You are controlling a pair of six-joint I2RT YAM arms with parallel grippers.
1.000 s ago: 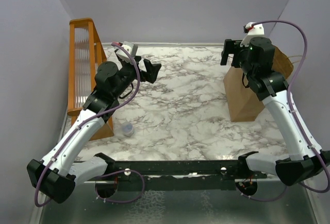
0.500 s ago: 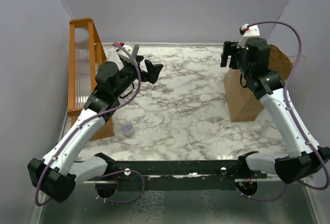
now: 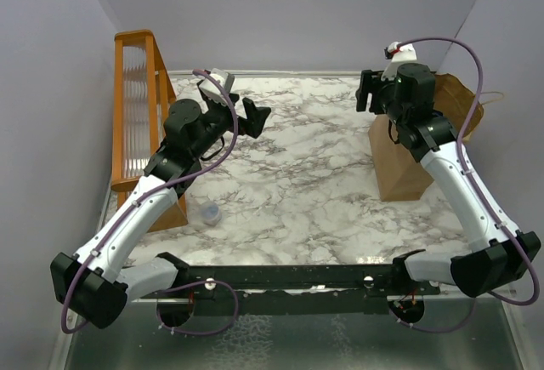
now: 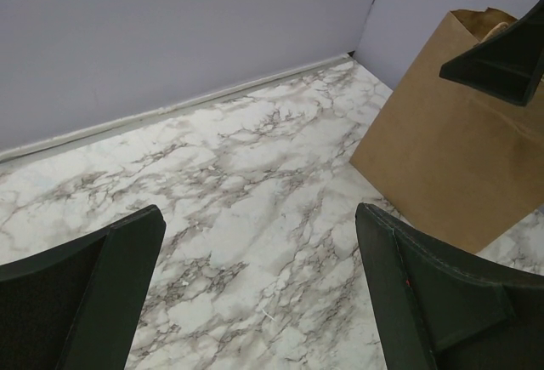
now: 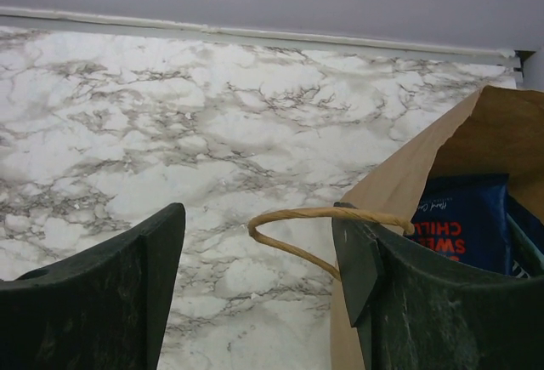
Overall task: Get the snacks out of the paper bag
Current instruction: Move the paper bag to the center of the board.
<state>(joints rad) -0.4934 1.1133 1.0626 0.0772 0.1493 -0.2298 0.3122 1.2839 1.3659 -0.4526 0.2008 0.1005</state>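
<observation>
The paper bag [image 3: 406,168] stands upright on the marble table [image 3: 297,174], its long axis vertical and its open mouth facing up. It sits under and to the right of the right claw's fingers. It is plain brown kraft with sharp side creases. From above, the right arm covers most of its top, so only the near wall and a strip of rim show.

In the right wrist view the right claw [image 5: 257,221] has its fingers spread wide with nothing clamped. A thin twisted handle [image 5: 319,215] loops out from the bag's rim [image 5: 442,145] into the gap between them. Whether the right-hand finger touches the rim cannot be told.

Inside the mouth, below and to the right of that finger, one of the snacks [image 5: 463,217] shows. It is a dark blue packet with white and red lettering, standing on edge. Its lower part is cut off by the finger, and the rest of the bag's inside is hidden.

The left claw [image 3: 255,115] hangs above the table with its fingers also wide apart and empty. In its wrist view the bag [image 4: 450,132] stands ahead and to the right of the left claw [image 4: 259,217], well apart from it, its top corner crossed by the right arm's dark finger.

An orange wooden rack [image 3: 136,106] stands to the left of the left claw, and a small clear cap [image 3: 210,213] lies nearer the arm bases.
</observation>
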